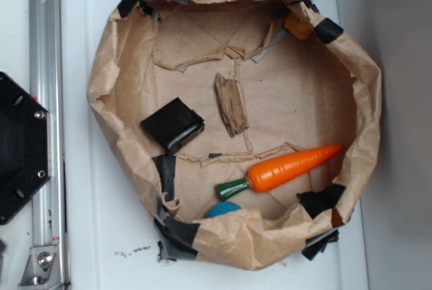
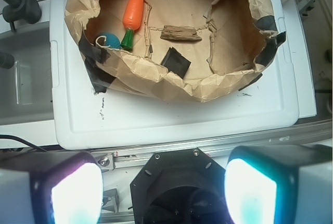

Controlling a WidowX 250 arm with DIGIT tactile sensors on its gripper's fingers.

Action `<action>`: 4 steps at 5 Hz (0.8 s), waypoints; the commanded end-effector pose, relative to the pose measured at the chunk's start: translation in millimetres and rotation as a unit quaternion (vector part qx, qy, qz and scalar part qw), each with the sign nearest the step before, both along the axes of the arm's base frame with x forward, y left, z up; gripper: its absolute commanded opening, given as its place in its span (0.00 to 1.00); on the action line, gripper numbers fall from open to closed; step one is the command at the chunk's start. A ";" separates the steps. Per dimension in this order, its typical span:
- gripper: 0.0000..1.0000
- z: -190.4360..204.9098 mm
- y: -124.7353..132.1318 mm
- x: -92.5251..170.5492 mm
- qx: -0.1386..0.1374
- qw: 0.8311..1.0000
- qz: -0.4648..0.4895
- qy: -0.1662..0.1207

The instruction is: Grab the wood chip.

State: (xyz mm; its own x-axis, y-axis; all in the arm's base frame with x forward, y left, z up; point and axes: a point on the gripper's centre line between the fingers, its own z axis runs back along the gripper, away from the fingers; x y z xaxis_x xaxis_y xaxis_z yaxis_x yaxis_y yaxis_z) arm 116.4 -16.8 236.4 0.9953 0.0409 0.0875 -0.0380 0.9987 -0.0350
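The wood chip is a small rough brown piece lying near the middle of the brown paper-lined basin. It also shows in the wrist view, far ahead. My gripper is open and empty, its two pads wide apart, high above the robot's black base and well short of the basin. The gripper does not show in the exterior view.
In the basin lie a black square block, an orange carrot, a blue ball at the near rim and a yellow-orange toy at the far rim. The basin stands on a white tray. A metal rail runs at the left.
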 end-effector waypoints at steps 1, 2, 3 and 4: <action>1.00 0.0 0.0 0.0 0.000 1.000 0.000 0.000; 1.00 -3.2 15.2 39.1 0.020 0.997 0.072 -0.004; 1.00 -25.7 31.5 66.8 0.018 0.980 0.197 -0.032; 1.00 -66.4 48.1 94.7 -0.016 0.954 0.297 -0.046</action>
